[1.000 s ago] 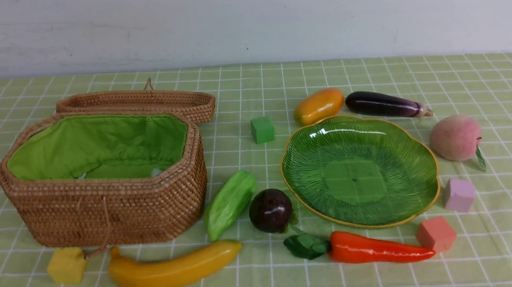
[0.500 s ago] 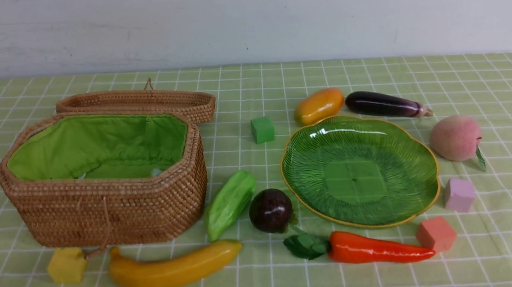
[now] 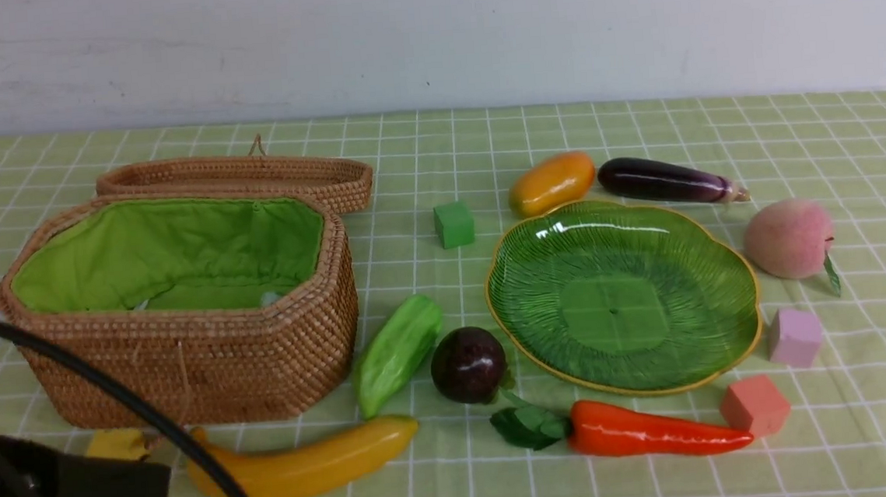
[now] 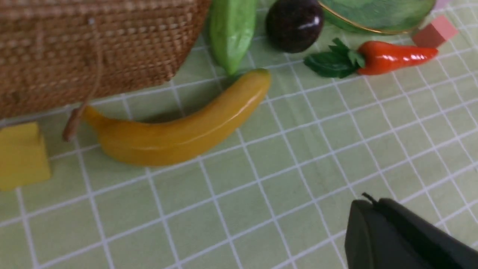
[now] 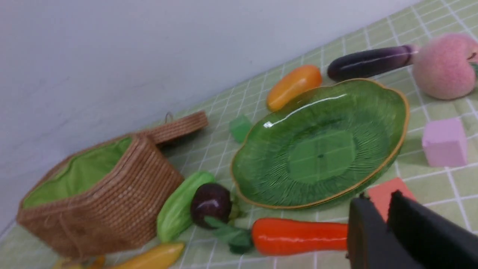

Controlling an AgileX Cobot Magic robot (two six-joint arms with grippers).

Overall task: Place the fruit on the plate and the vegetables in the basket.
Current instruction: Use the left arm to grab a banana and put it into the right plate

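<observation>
Sitting on the green checked cloth, the basket is open, its lid lying against it at its 12 o'clock; taking the plate as the clock's centre in the front view, the basket lies at 9 o'clock, apart from it; every fruit and vegetable rests on the cloth, outside both.

Around the plate: the mango at 11 o'clock, just beside the rim; the eggplant at 1 o'clock; the peach at 3 o'clock, its leaf turned down; the carrot at 6 o'clock, leaves pointing toward 9; the mangosteen at 8 o'clock, close to the rim; the gourd next to it, between mangosteen and basket. The banana lies at the basket's 5 o'clock, along its front wall.

Cubes stand about: a green cube at the plate's 10 o'clock; a lilac cube at 4; a salmon cube at 5; a yellow cube beside the banana's stem end.

The left arm shows at the front view's 8 o'clock corner, a black cable arching over it; the left gripper hangs above bare cloth, fingers pressed together, holding nothing. The right gripper hovers high outside the front view, well short of the salmon cube and the carrot's tip; only a thin slit parts its fingers, with nothing between them.
</observation>
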